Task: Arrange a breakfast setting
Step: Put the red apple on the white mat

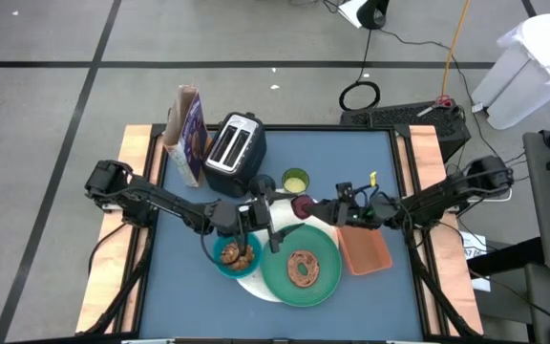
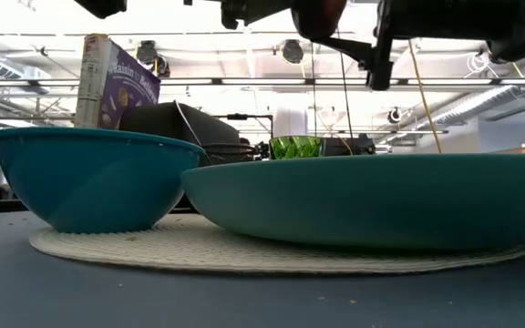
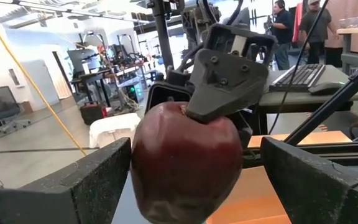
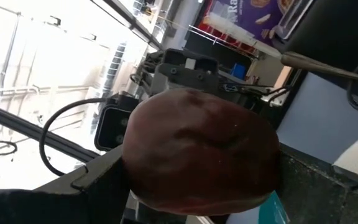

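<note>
Right gripper [image 1: 311,207] clamps the small red fruit [image 1: 302,205] in the air above the table, between the yellow-green cup [image 1: 295,181] and the large green plate [image 1: 301,269]. Left gripper [image 1: 273,212] has its fingers [image 3: 98,180] spread on either side of the fruit; contact cannot be told. Teal bowl [image 1: 236,255] sits beside the plate.

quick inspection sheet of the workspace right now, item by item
surface: blue table top, wooden side edges
job's things: red apple held above table; teal bowl and green plate on white round plate; yellow-green cup behind
clutter: toaster, cereal box, orange tray
grippers: right claw shut on apple; left claw open around it
cables: floor cables beyond table
surroundings: people far off
</note>
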Controlling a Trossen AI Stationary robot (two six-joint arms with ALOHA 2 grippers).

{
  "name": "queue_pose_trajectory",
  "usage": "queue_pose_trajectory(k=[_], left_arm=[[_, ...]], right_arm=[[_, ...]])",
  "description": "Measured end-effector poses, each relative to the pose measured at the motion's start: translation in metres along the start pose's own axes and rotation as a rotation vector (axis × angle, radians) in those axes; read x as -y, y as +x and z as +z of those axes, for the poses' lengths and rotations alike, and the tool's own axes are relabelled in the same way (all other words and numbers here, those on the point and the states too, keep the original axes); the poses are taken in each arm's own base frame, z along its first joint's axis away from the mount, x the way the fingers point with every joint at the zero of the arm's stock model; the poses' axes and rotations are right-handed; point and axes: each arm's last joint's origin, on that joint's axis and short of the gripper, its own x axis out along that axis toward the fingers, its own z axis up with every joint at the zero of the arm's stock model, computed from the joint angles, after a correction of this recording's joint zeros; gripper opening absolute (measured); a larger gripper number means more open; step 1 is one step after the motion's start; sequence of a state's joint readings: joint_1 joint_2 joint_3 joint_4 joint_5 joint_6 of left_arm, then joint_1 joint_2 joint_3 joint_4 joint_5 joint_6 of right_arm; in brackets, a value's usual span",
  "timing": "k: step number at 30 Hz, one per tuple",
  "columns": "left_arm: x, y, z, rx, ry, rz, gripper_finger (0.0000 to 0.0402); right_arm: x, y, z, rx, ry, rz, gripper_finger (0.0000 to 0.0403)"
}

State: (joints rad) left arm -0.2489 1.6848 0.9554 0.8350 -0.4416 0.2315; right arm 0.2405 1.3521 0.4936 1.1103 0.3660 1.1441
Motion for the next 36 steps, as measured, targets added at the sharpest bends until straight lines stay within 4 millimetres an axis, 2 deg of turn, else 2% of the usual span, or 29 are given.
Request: queue_pose_trajectory(k=[11,17,36], left_arm=[[-0.001,0.0,0.0,-0.002,-0.004,0.002,0.0363],[-0.001,0.0,0.0,-0.002,-0.058,0.002,0.0363],[-0.001,0.0,-0.001,-0.012,-0.053,0.014,0.0357]], right_arm=[[0.008,0.012,-0.007,-0.011,0.067,-0.035,0.0327],[0.008,0.013,-0.007,-0.003,0.102,-0.02,0.0327],[0.006,0.013,-0.004,0.01,0.126,-0.005,0.0327]])
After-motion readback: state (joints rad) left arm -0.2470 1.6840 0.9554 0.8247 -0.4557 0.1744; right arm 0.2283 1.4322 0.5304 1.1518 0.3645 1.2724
